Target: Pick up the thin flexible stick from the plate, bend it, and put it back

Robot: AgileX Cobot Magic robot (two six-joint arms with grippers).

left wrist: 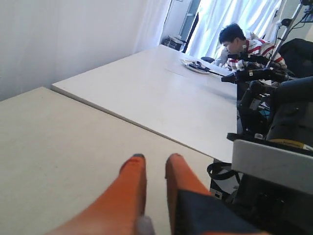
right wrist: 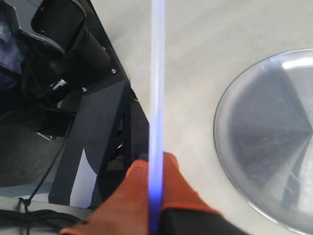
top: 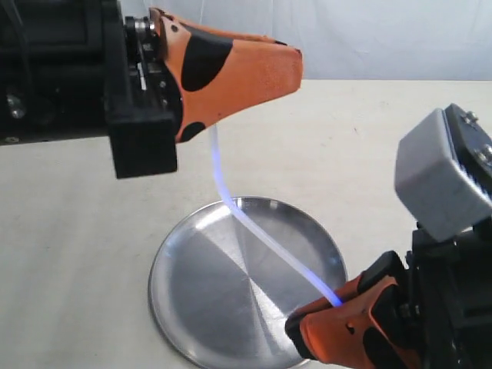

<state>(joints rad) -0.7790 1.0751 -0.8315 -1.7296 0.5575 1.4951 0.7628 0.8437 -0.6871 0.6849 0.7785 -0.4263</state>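
The thin flexible stick hangs in a gentle S-curve above the round silver plate, held at both ends. My left gripper is high at the upper left, and the stick comes out from under its orange fingers. In the left wrist view the left gripper keeps a narrow gap at its tips, with a whitish bit of stick pinched deeper in. My right gripper sits low at the plate's near right rim, shut on the stick's lower end. The right wrist view shows the stick running straight out of the right gripper, beside the plate.
The plate lies on a beige table. A black frame and cables show past the table's edge. In the left wrist view a second table stands beyond, with a seated person and other equipment far off.
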